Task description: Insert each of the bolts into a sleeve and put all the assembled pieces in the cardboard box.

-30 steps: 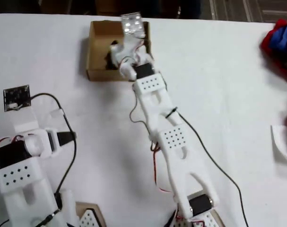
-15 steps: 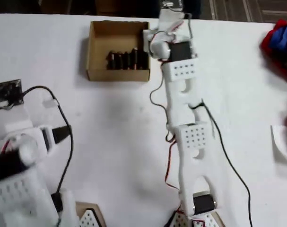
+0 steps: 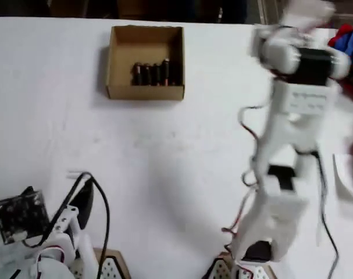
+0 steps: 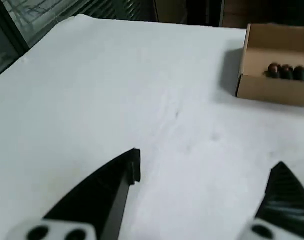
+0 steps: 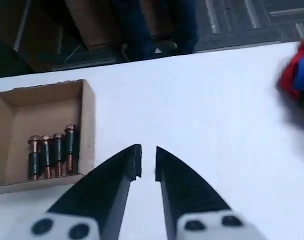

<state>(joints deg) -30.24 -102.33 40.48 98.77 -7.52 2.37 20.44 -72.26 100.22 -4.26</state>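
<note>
The cardboard box (image 3: 115, 58) stands at the far middle of the white table. Several bolts in dark sleeves (image 3: 156, 74) lie side by side in it. In the right wrist view the box (image 5: 86, 105) and the sleeved bolts (image 5: 51, 155) are off to one side of my right gripper (image 5: 147, 156), which holds nothing and keeps only a narrow gap between its black fingers. My right arm (image 3: 298, 87) is raised over the far right of the table. My left gripper (image 4: 207, 170) is wide open and holds nothing, low at the near left, with the box (image 4: 272, 87) far ahead.
A red and blue cloth (image 3: 345, 38) lies at the far right edge, also seen as the cloth (image 5: 297, 75). A white curved object (image 3: 346, 180) sits at the right edge. The table's far edge drops to a dark floor.
My right arm has swung from over the box to the far right, leaving the sleeved bolts in the box. My left arm has drawn back toward the near left corner.
</note>
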